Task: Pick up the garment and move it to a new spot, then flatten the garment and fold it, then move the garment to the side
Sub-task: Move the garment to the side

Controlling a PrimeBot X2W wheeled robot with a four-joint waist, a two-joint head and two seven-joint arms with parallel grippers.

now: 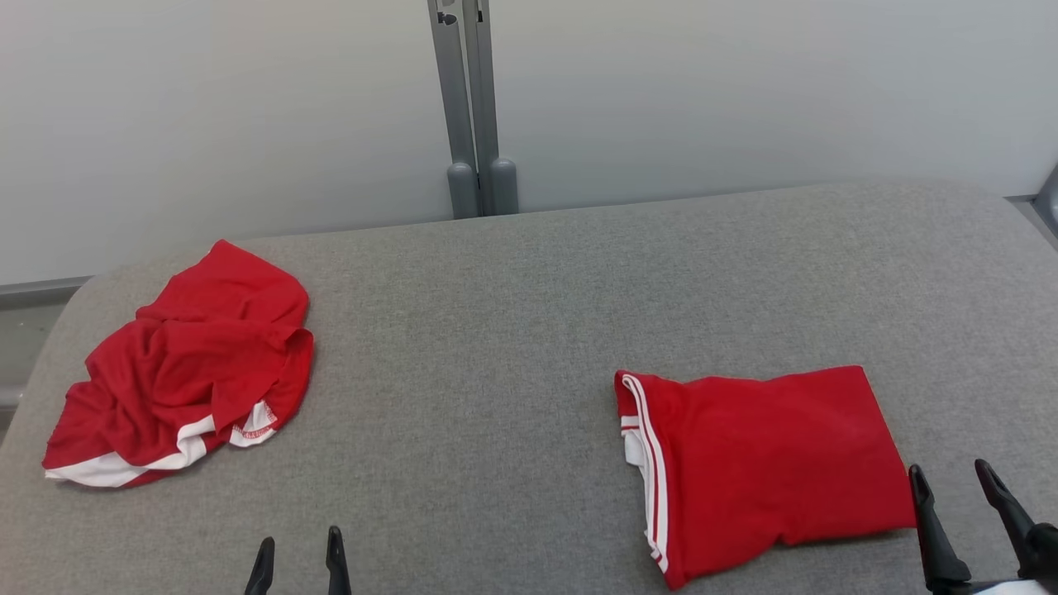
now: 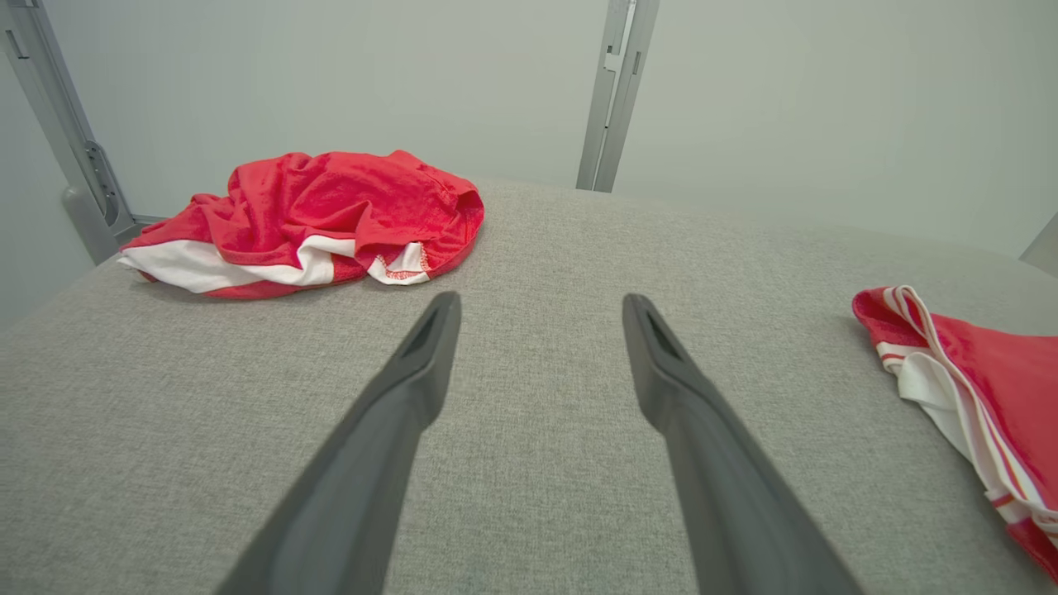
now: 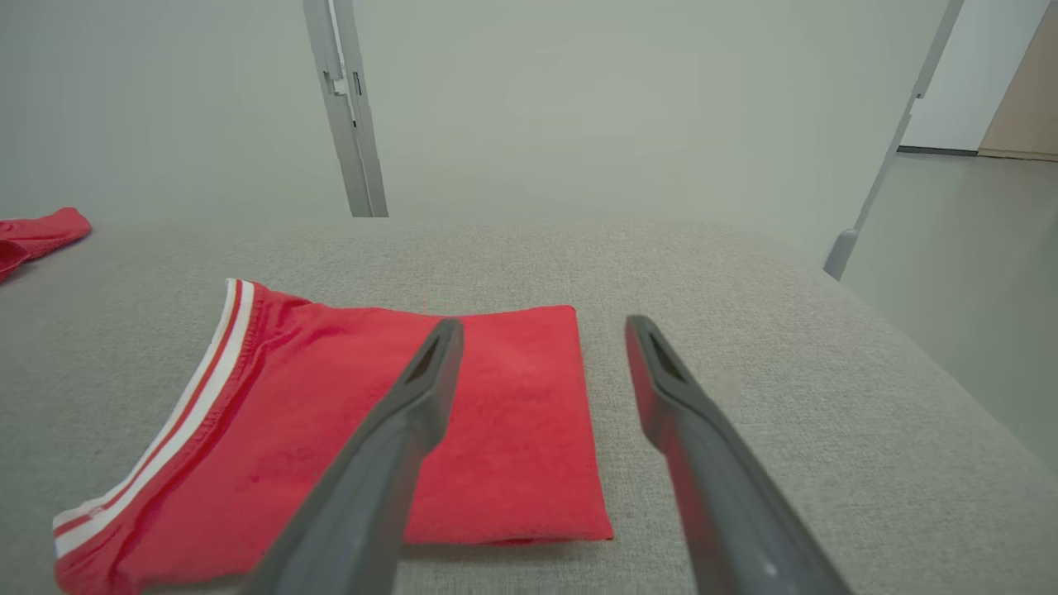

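Observation:
A crumpled red garment [image 1: 194,368] with white trim lies heaped at the far left of the grey table [image 1: 496,347]; the left wrist view has this crumpled garment [image 2: 318,219] ahead and to the left. A second red garment [image 1: 760,463], folded into a rectangle with a white-striped edge, lies at the right, and the right wrist view shows this folded garment [image 3: 413,430] just ahead. My left gripper [image 1: 298,549] stands open and empty near the front edge. Beside the folded garment's right corner my right gripper [image 1: 950,478] stands open, holding nothing.
A grey metal post [image 1: 469,107] rises behind the table's back edge against a pale wall. The table's right edge drops to the floor [image 3: 975,273], where another slanted post [image 3: 888,157] stands.

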